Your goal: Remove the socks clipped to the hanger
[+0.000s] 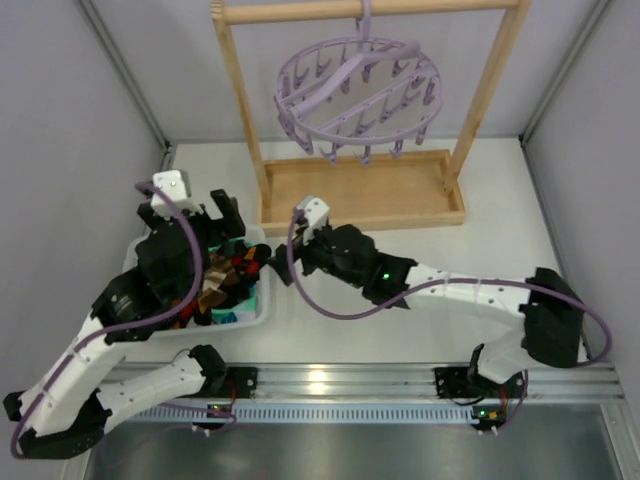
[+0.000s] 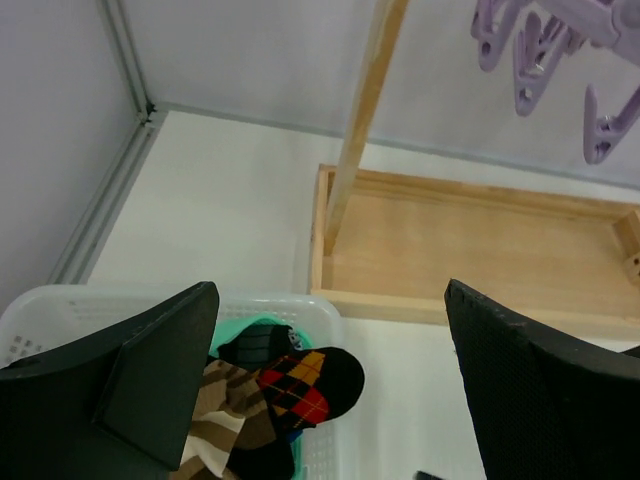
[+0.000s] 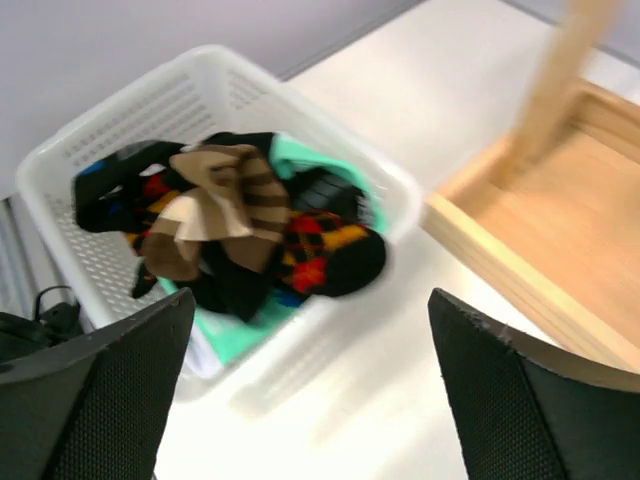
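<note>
The lilac round hanger (image 1: 355, 95) hangs by its hook from the wooden rail, and all the pegs I can see are bare; a few pegs show in the left wrist view (image 2: 530, 55). The socks (image 1: 225, 285) lie heaped in a white basket (image 1: 262, 312): brown-striped, black with red/yellow diamonds, mint-green. They also show in the left wrist view (image 2: 300, 385) and the right wrist view (image 3: 240, 215). My left gripper (image 1: 195, 215) is open and empty above the basket's far side (image 2: 330, 300). My right gripper (image 1: 272, 262) is open and empty beside the basket's right edge (image 3: 310, 300).
The wooden rail frame stands on a shallow wooden tray base (image 1: 360, 195) at the back, also seen in the left wrist view (image 2: 480, 250) and the right wrist view (image 3: 540, 230). Grey walls close the left, right and back. A metal rail (image 1: 330, 380) runs along the near edge.
</note>
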